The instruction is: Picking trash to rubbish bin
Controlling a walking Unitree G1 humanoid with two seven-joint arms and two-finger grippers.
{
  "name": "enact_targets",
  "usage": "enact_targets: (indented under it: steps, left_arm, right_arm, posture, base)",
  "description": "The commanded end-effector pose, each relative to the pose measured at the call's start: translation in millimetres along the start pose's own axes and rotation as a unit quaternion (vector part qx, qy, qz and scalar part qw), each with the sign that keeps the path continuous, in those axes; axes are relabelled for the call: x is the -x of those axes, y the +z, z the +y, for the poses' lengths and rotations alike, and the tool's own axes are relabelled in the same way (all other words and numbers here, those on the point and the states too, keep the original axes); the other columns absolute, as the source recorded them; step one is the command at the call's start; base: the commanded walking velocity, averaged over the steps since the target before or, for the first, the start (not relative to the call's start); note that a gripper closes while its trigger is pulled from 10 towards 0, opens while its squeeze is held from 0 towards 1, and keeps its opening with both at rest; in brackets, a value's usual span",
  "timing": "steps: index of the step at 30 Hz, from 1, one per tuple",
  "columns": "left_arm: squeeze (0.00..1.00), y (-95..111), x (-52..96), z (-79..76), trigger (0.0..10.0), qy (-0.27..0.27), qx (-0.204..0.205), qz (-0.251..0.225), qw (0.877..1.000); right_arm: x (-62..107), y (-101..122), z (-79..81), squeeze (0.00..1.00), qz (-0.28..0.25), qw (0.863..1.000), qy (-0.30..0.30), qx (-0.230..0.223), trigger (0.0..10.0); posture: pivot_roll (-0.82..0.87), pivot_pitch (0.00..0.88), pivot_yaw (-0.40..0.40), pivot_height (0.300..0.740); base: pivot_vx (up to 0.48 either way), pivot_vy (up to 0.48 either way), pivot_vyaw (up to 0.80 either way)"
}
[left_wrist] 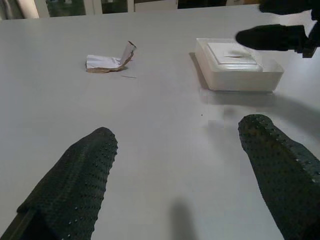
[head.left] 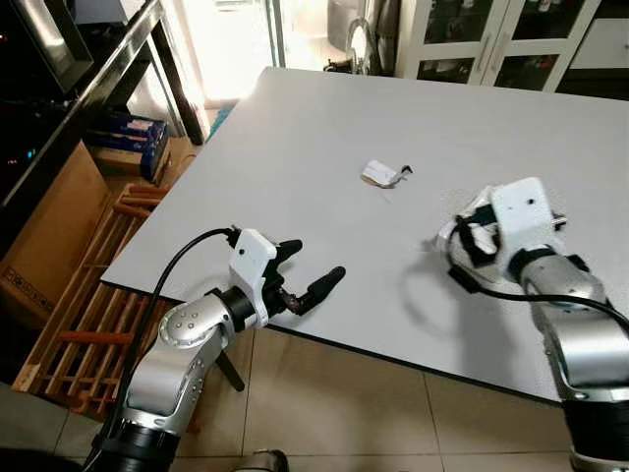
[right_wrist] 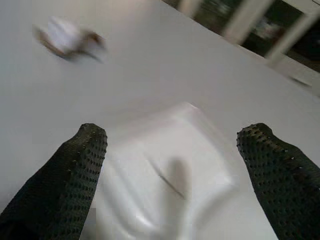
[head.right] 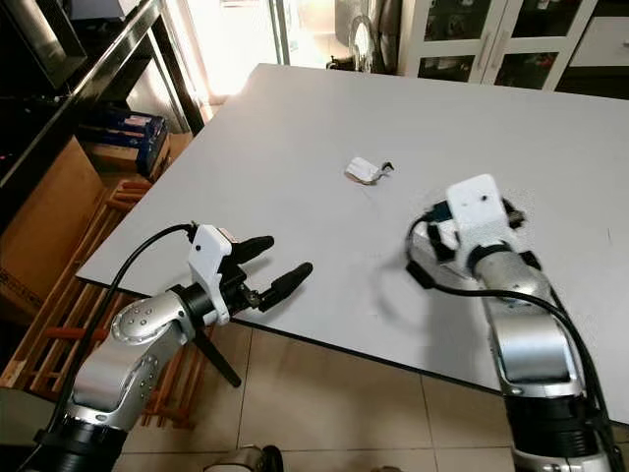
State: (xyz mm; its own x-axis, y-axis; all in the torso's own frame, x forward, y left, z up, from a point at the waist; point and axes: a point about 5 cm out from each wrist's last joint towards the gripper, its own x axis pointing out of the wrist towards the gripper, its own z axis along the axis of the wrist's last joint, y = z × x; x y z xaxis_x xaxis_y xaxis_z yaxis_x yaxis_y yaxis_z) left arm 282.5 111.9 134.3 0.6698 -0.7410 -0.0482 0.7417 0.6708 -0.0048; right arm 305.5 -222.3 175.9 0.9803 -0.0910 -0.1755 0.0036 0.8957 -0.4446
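Right gripper [right_wrist: 172, 150]: fingers spread, poised over white box [left_wrist: 239, 65], nothing grasped
Left gripper [head.left: 313, 273]: fingers apart, empty, at near table edge
Trash: crumpled paper scrap [head.left: 382, 175] mid-table, beyond box, apart from both grippers
Table [head.left: 295, 147]: grey, bare otherwise
Around: wooden rack [head.left: 88, 324], cardboard box [head.left: 44, 236] on left; cabinets [head.left: 482, 39] behind
Writing: none legible

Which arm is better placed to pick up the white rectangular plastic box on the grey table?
Right. The right gripper hangs open directly above the white rectangular plastic box, a finger on each side. The left gripper, also open, sits at the grey table edge, farther away.
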Motion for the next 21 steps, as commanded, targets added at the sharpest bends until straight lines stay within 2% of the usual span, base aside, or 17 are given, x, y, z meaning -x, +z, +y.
enact_targets:
  steps: [1, 5, 8, 21]
  left_arm:
    - [0.00, 1, 0.7, -1.8, 10.0, -0.008, -0.007, 0.005, 1.000]
    - [0.00, 0, 3.0, -2.5, 10.0, -0.008, -0.006, 0.008, 1.000]
    - [0.00, 1, 5.0, -2.4, 10.0, -0.009, -0.005, 0.010, 1.000]
    - [0.00, -1, 10.0, -2.8, 10.0, -0.013, -0.007, 0.021, 1.000]
  right_arm:
    - [0.2, -11, -7.2, 0.00, 0.025, 0.999, -0.030, -0.009, 10.0]
    - [-0.6, -21, -9.6, 0.00, 0.043, 0.997, -0.064, -0.027, 10.0]
    - [-2.2, -29, -4.9, 0.00, 0.058, 0.995, -0.067, -0.049, 10.0]
    - [-8.6, -45, 18.3, 0.00, 0.097, 0.989, -0.039, -0.103, 10.0]
  posture:
    - [-0.03, 0.119, 0.086, 0.740]
    - [-0.02, 0.122, 0.089, 0.740]
    - [-0.01, 0.127, 0.096, 0.740]
    - [0.01, 0.138, 0.107, 0.740]
  base:
    - [0.000, 0.000, 0.00]
    - [0.000, 0.000, 0.00]
    - [0.000, 0.000, 0.00]
    - [0.000, 0.000, 0.00]
